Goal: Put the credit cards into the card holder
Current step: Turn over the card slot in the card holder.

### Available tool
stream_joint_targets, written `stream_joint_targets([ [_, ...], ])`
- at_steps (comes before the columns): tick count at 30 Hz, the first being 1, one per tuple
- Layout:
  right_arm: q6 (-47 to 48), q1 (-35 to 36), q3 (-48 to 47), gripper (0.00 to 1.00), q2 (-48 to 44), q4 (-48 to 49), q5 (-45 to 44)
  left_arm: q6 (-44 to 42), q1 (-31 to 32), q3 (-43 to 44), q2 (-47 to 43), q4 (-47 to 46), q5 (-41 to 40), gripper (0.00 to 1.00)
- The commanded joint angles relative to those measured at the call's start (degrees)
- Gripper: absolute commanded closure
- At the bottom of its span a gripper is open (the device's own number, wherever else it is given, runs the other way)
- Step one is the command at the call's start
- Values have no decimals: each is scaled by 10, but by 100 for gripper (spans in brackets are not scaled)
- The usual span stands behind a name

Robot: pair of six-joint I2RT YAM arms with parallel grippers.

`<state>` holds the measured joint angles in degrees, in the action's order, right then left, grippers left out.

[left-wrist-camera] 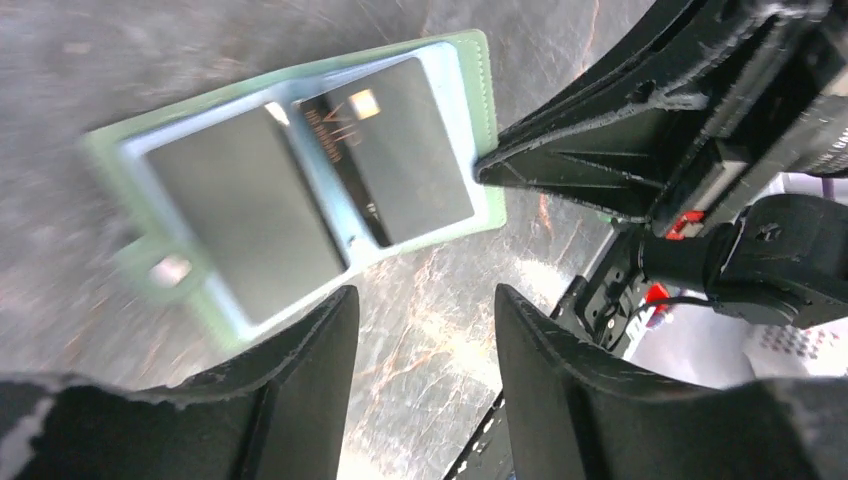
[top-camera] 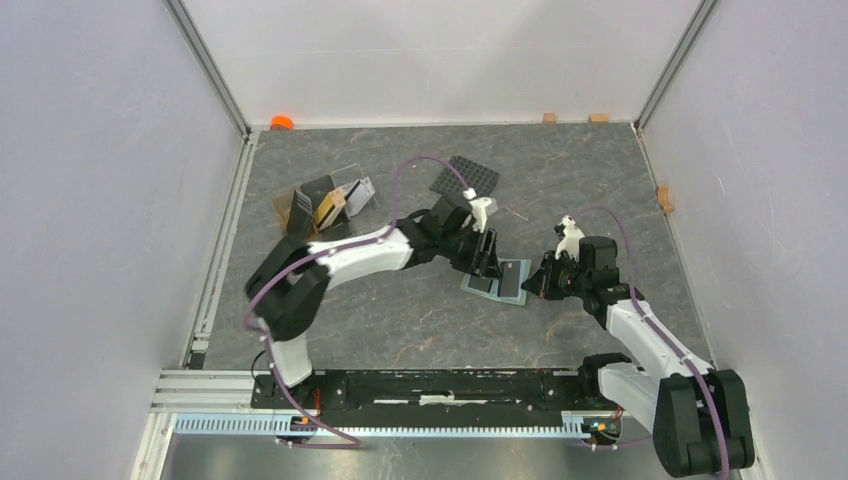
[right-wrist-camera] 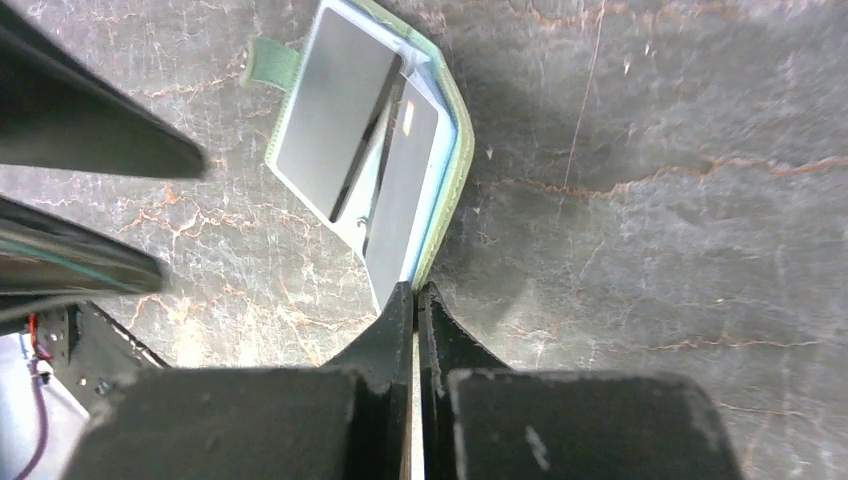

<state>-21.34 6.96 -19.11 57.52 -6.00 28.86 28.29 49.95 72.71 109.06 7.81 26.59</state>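
Observation:
The card holder (top-camera: pixel 499 281) lies open on the table's middle, sage-green rim (left-wrist-camera: pixel 480 60) and light blue inside. A black credit card (left-wrist-camera: pixel 395 150) with a gold chip sits in its right half, beside a dark pocket (left-wrist-camera: pixel 245 215). My left gripper (left-wrist-camera: pixel 425 292) hovers over the holder's back left part, open, with only table between its fingers (top-camera: pixel 487 256). The shut tips of my right gripper (right-wrist-camera: pixel 415 288) rest on the holder's edge (right-wrist-camera: pixel 440 215); in the top view this gripper (top-camera: pixel 535 283) is at the holder's right side. More credit cards, black (top-camera: pixel 316 190), tan-gold (top-camera: pixel 328 208) and white-grey (top-camera: pixel 360 192), stand in a tray.
The brown open tray (top-camera: pixel 293 212) stands at the back left. A black studded plate (top-camera: pixel 465 180) lies behind the left wrist. An orange object (top-camera: pixel 281 122) and small wooden blocks (top-camera: pixel 548 117) sit along the back wall, another block (top-camera: pixel 664 197) at the right wall.

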Motion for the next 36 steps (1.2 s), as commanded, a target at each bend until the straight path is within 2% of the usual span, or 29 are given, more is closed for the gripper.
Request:
stream_joint_targets([
  [1, 81, 0, -73, 100, -21, -112, -33, 23, -3, -61, -118, 28, -190, 38],
  [5, 99, 1, -108, 100, -30, -171, -76, 56, -3, -111, -125, 11, -214, 34],
  [13, 82, 10, -117, 100, -6, -167, -84, 88, -3, -131, -63, -133, -133, 38],
  [18, 51, 42, -117, 100, 9, -137, -82, 58, -3, -107, -11, -192, -108, 45],
  [23, 22, 90, -129, 98, 29, -112, -107, 38, -3, -106, 17, -204, -94, 62],
  [27, 2, 117, -140, 95, 51, -90, -116, 69, -1, -168, -9, -241, -85, 67],
  [33, -24, 171, -141, 93, 61, -70, -131, 180, 11, -285, -60, -335, -92, 75],
  [36, -28, 184, -131, 92, 55, -69, -131, 229, 35, -330, -93, -357, -119, 75],
])
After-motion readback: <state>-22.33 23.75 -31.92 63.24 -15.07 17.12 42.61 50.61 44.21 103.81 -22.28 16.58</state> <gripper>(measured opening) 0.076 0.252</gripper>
